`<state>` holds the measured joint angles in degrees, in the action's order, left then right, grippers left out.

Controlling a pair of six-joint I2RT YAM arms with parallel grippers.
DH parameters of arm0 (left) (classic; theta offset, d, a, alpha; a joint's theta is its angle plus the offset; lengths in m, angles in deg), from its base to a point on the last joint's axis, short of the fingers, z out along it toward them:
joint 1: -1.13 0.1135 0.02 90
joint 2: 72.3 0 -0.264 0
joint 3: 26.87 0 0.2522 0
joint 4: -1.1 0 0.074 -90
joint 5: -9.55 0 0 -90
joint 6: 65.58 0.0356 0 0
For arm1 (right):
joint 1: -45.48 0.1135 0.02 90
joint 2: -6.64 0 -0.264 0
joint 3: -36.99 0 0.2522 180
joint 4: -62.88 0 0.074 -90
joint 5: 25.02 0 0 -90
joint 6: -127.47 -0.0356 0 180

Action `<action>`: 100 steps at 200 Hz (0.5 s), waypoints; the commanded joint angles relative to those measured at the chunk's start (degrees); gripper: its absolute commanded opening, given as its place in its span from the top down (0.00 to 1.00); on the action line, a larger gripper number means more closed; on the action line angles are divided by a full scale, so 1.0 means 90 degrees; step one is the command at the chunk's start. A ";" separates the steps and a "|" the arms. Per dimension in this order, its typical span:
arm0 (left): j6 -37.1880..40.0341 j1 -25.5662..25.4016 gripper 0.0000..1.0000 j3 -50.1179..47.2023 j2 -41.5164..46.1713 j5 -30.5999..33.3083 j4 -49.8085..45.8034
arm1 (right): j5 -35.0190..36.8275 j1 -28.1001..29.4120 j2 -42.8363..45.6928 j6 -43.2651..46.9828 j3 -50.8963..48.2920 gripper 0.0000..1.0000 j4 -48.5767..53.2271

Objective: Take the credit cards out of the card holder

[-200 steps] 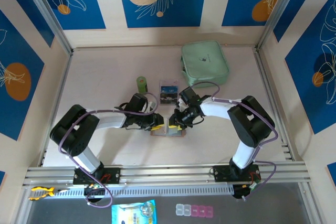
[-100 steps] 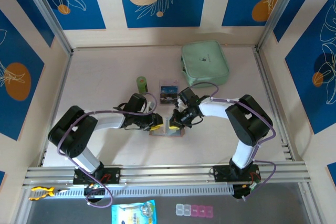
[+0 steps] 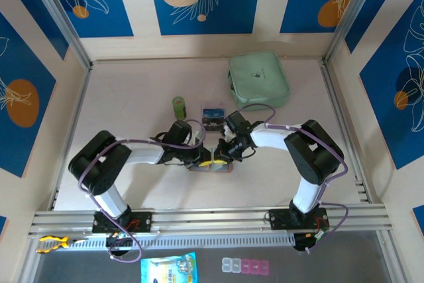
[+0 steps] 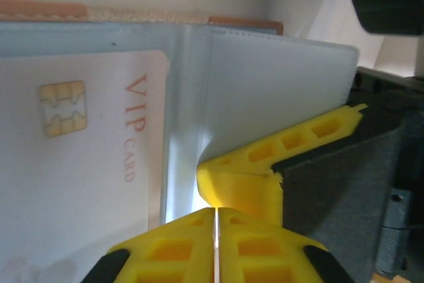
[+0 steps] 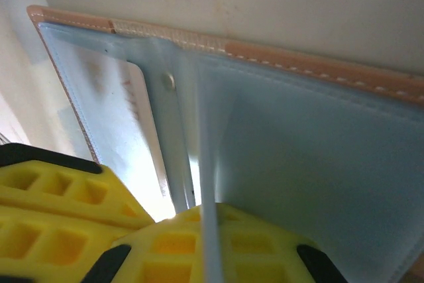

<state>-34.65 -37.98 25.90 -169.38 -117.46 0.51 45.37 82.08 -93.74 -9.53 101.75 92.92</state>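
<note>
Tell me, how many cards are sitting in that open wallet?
1 that shows: a white VIP card, tucked in a clear pocket of the card holder, right beside its fold. More may be hidden behind it or in the other pockets.

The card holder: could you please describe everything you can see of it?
The card holder lies open on the table. Its outside is tan leather with pale stitching; inside are grey-clear plastic pockets. One pocket holds a white card with a gold chip and VIP CARD print. The right gripper is shut on a clear pocket leaf; the left gripper is shut beside the centre fold.
</note>
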 commanded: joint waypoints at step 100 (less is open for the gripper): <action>0.0047 -0.0124 1.00 -0.0167 -0.0475 -0.0026 -0.0243 | 0.0320 0.0045 0.0233 0.0104 0.0002 0.86 0.0412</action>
<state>-36.12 -38.40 25.90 -172.92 -119.34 3.57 46.83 82.17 -93.56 -9.51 101.75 94.08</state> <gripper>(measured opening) 0.044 0.136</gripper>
